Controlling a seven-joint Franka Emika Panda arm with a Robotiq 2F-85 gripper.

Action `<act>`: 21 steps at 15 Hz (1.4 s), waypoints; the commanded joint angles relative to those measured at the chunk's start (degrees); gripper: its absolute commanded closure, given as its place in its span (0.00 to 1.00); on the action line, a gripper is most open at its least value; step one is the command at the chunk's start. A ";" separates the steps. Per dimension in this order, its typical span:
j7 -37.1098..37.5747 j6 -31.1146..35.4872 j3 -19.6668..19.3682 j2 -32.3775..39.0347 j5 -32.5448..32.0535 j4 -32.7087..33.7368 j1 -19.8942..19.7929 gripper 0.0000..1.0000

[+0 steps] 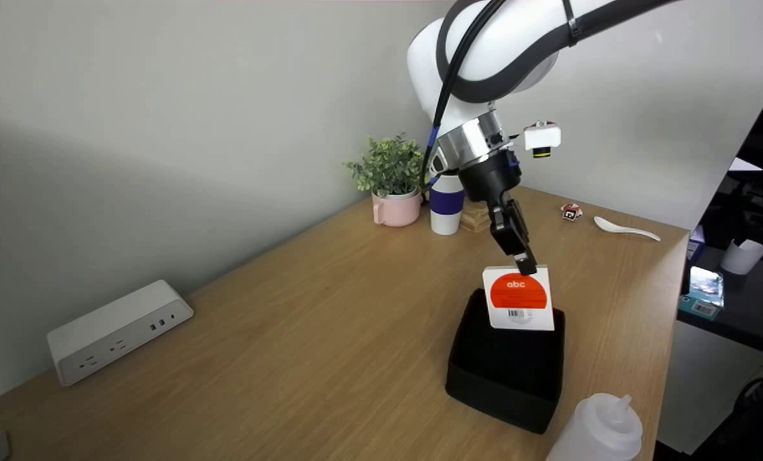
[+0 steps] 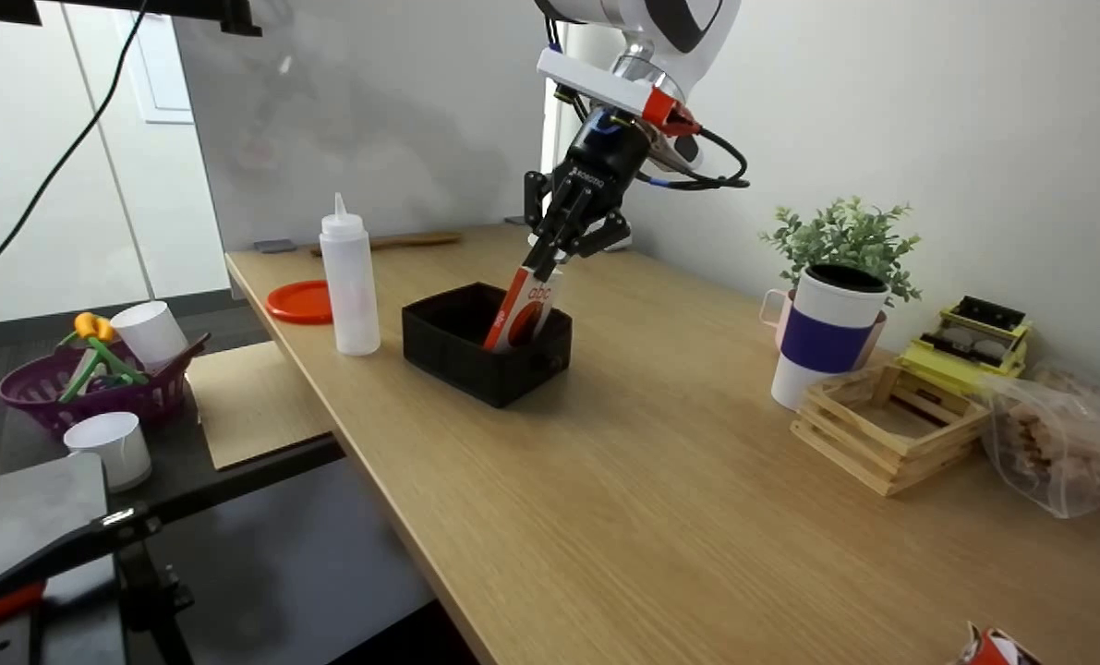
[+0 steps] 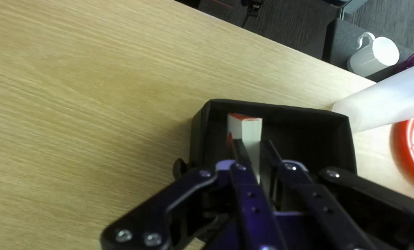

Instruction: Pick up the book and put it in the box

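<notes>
End effector (image 2: pixel 541 265) clamped on the top of a tilted white book (image 1: pixel 518 299), its lower part inside a black box (image 1: pixel 500 398) on the table (image 1: pixel 304 358), plastic bottle (image 2: pixel 351 286) nearby

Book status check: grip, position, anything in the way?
Gripper gripping book by its upper edge. Tilted, lower part inside box. Bottle beside box, likely no hindrance.

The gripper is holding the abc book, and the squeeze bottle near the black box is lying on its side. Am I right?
Almost! The squeeze bottle near the black box is not lying on its side: it stands upright, as both exterior views show. The rest is right: the gripper is holding the abc book.
</notes>
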 commanded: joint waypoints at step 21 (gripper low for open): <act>5.02 8.48 0.13 -10.51 0.38 -9.42 -0.01 0.00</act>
